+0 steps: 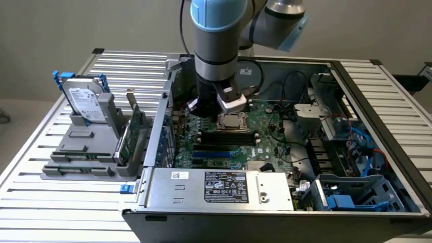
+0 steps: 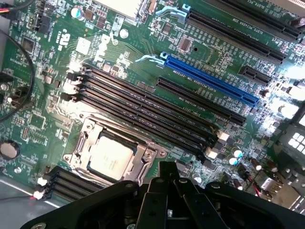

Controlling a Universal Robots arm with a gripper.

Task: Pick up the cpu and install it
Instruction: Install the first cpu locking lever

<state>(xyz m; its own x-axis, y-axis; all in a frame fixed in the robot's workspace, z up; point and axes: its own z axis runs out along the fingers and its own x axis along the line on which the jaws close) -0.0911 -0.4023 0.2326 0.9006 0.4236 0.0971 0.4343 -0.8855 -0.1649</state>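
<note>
Above socketed cpu [image 2: 110, 161]: end effector [image 2: 167, 172] closed, pointing down.

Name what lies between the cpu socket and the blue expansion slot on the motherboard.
Long black memory slots run between the cpu and the blue slot, seen in the wrist view.

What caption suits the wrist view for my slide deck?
Shut gripper above the cpu, which sits in its motherboard socket.

A pale silver square metal cpu [image 2: 110, 161] sat on a green circuit motherboard [image 2: 47, 119] beside a long blue plastic slot [image 2: 209, 80] and black slots [image 2: 143, 107].
</note>
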